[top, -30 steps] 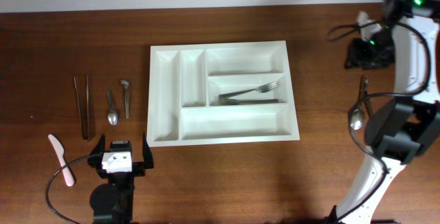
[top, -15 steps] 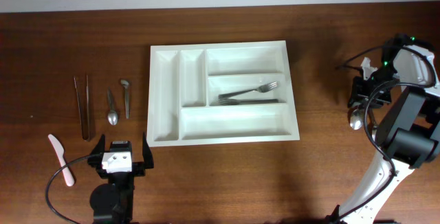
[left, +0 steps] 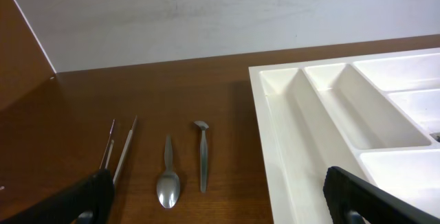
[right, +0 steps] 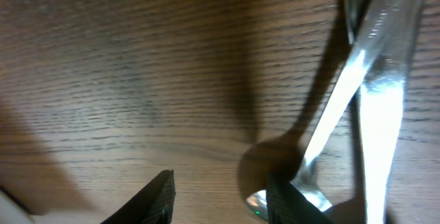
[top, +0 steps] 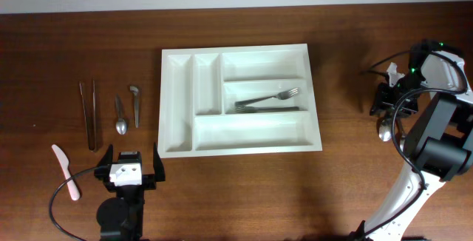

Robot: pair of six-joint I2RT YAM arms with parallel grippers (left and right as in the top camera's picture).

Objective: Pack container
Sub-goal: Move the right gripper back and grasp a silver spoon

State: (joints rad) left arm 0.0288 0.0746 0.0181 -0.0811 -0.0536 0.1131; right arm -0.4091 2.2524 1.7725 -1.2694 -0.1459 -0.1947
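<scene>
Wood table (top: 244, 189): container (top: 251, 131) near wide left hand (top: 131, 154), well apart from part-open right hand (right: 220, 198).

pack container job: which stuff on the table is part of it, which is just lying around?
Job: container, fork already inside it, right spoon, left spoon, short utensil beside it.
Probably just lying about: tweezers, pink-and-white knife. That is a guess; only the knife looks like table cutlery.

White container (top: 251, 131) flat at centre of table (top: 74, 49), five compartments: two narrow ones at its 9 o'clock side, three long ones toward 3 o'clock (middle one holds forks (top: 267, 100)).
</scene>
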